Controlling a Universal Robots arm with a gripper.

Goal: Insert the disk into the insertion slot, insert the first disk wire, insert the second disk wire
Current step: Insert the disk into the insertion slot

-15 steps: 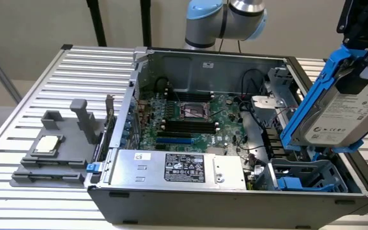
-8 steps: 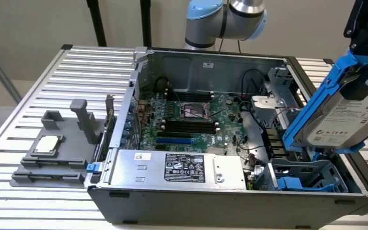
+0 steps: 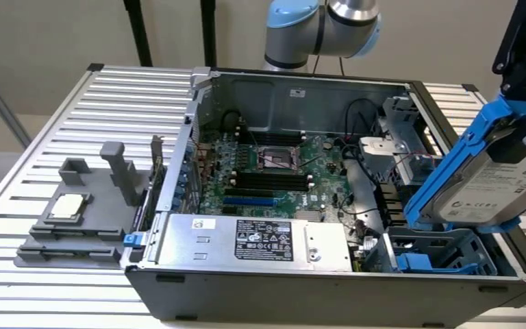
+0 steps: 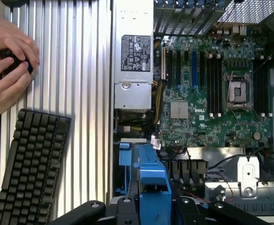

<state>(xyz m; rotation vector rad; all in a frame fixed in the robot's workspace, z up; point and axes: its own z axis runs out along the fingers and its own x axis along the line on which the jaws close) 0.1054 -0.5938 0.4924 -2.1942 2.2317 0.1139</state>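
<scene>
Grey-blue plastic drive bay (image 3: 437, 250), blue clip tabs, case near corner, exterior view's right: no drive in yet. Silver-grey hard drive in blue carrier frame (image 3: 496, 181) tilted above bay, clamped by black gripper (image 4: 153, 208). Step 1 in hand; prob. needs squaring w/ bay.

insertion slot (image 3: 464, 248) open from above; power supply (image 3: 199, 243) flanks it on the exterior view's left; cables (image 3: 366, 229) between

A robotics lab: opened computer case (image 3: 336, 296) on slatted metal table (image 3: 121, 92), keyboard (image 4: 31, 164) alongside
</scene>
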